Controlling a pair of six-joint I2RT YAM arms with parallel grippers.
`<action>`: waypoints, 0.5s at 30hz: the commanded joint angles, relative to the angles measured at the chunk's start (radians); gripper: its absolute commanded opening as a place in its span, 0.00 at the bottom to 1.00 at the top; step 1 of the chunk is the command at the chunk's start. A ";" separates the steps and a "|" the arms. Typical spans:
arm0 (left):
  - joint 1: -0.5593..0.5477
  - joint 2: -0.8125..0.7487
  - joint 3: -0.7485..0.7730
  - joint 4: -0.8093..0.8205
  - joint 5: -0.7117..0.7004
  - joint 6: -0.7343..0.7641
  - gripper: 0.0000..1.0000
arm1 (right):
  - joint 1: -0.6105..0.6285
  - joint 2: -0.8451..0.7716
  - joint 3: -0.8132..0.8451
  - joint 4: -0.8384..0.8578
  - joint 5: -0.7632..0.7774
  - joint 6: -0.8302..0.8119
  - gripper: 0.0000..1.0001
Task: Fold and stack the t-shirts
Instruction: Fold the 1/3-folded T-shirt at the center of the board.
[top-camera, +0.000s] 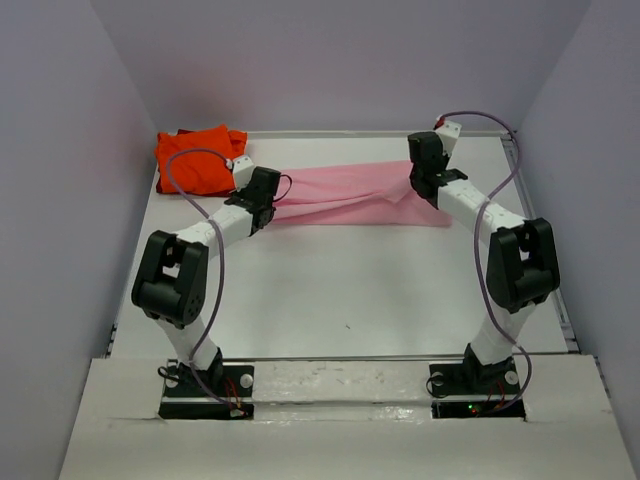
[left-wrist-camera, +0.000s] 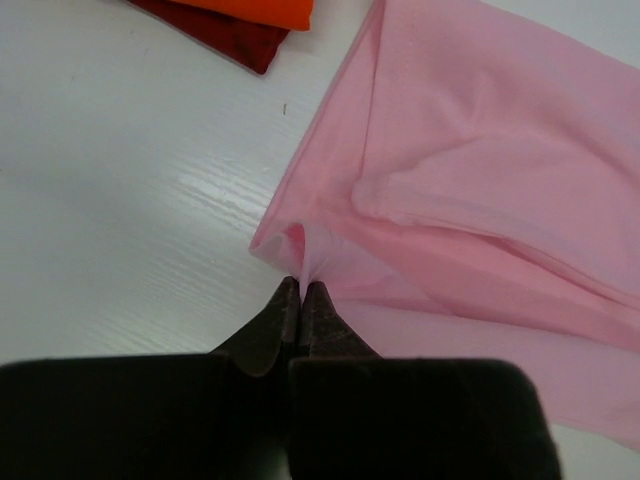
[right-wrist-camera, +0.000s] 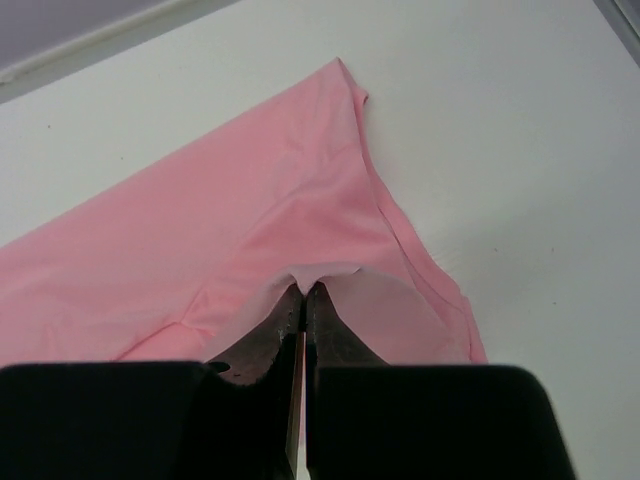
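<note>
Left gripper (left-wrist-camera: 300, 296): jaws together, pinching a bunched corner of the pink t-shirt (top-camera: 350, 195) at its left end.
Right gripper (right-wrist-camera: 305, 294): jaws together, clamped on a pinch of the same shirt's hem at its right end.
Pink t-shirt position: drawn out as a narrow, creased band between the 2 grippers, across the far half of the table (top-camera: 340, 300); its body lies on the surface.
Orange t-shirt (top-camera: 195, 160) on a dark red one: lumpy bundle in the far left corner, just beside the pink shirt's left end, not touching it; whether it is properly folded cannot be told.
Progress, as judged: pink shirt mid-fold, layers doubled but no compact packet; 2 shirts stacked.
Outstanding: finish the pink fold, tidy the orange-red bundle if needed, place the pink shirt on the stack.
Edges: far table edge near, behind the pink band; right edge near the right gripper.
Open room: near half of the table, between the 2 arms, is bare and suits a fold toward the bases.
</note>
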 joint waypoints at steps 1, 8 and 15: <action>0.011 0.041 0.082 0.007 -0.008 0.027 0.00 | -0.018 0.046 0.093 0.050 0.050 -0.033 0.00; 0.025 0.153 0.193 -0.010 -0.011 0.057 0.00 | -0.027 0.152 0.166 0.050 0.040 -0.046 0.00; 0.055 0.262 0.298 -0.024 -0.028 0.073 0.00 | -0.037 0.250 0.223 0.039 0.043 -0.063 0.00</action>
